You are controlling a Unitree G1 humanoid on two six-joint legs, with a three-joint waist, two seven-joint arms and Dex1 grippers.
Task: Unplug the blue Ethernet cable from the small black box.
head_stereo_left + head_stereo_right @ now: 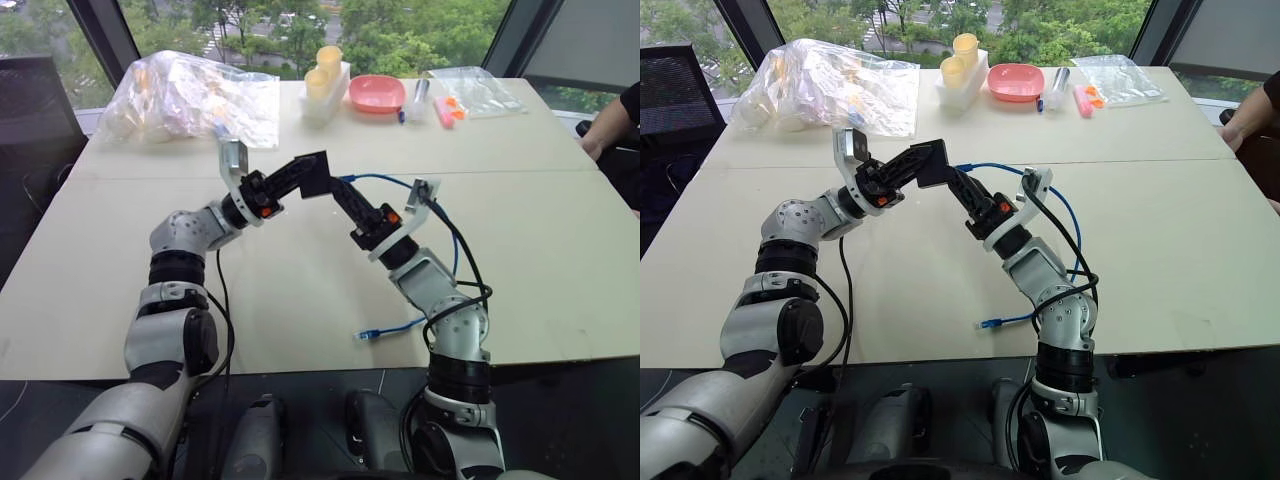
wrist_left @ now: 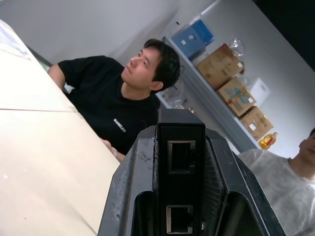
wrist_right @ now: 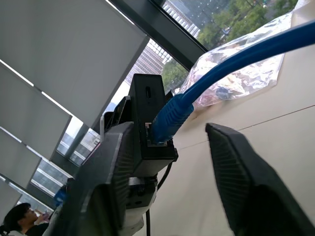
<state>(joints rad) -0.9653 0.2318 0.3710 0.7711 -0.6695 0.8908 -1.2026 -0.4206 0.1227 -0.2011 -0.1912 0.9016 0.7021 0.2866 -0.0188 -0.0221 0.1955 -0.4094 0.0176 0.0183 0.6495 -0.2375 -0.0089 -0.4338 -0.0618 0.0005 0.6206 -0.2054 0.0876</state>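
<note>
Over on your left, the left claw (image 1: 303, 176) is clamped tight on the small black box (image 1: 311, 172), holding it up off the tabletop (image 1: 300, 290) with the forearm angled in toward the middle; from the left wrist view you can see the box (image 2: 180, 162) wedged edge-on between the two fingers, two empty ports facing the camera. That box looks light and rigid, so the grip there should hold, but a hard tug could twist it in the fingers. Moving to the centre, the blue Ethernet cable (image 1: 385, 181) is plugged into the box's far side and arcs away to the right, then drops behind your right arm and trails down to its free plug (image 1: 367, 334) lying near the tabletop's front edge. The cord is thin and floppy, so pulling on the cord itself would likely only bend it; take it at the stiff blue boot right where it meets the box (image 3: 170, 118), and I'd expect a latch tab needs pressing. Now your right side: the right claw (image 1: 345, 195) reaches up and leftward from a bent elbow, and in the right wrist view its fingers (image 3: 246, 177) straddle that boot with a gap on both sides, parted and not gripping the plug yet.
</note>
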